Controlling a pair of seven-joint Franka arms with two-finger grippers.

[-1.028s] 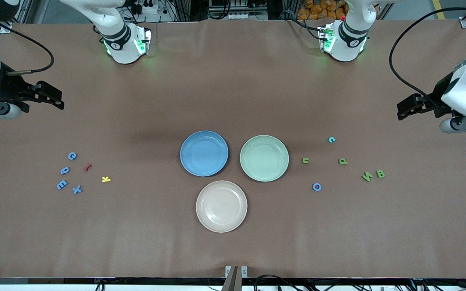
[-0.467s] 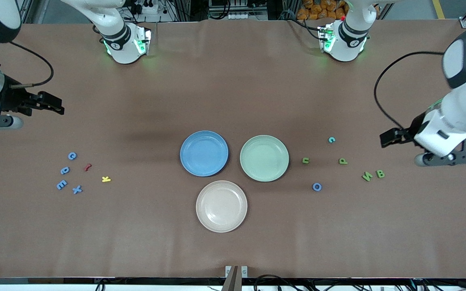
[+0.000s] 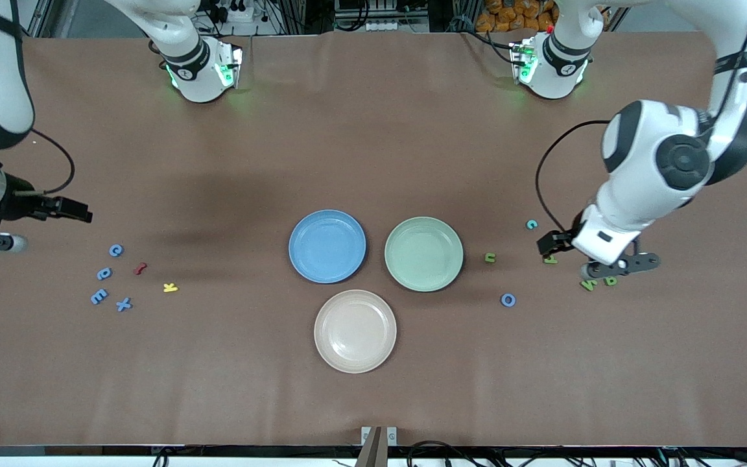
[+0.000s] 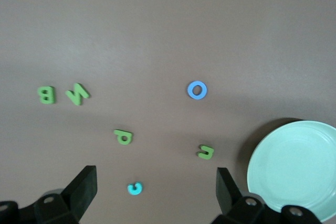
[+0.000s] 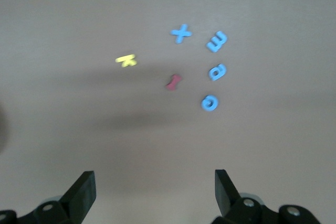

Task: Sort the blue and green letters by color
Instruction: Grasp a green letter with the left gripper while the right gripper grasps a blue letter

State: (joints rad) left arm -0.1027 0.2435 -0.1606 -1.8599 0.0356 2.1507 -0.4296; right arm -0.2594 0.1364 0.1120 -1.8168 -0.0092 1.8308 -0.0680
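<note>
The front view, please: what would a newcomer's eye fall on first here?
Three empty plates cluster mid-table: a blue plate beside a green plate, with a pale pink plate nearer the camera. Tiny letters lie scattered toward both ends of the table. The open left gripper hangs over the green letters, while the open right gripper hovers near the blue letters.

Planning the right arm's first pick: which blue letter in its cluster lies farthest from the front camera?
The blue e, at the top of that cluster; the blue P, E and X all lie nearer the camera.
</note>
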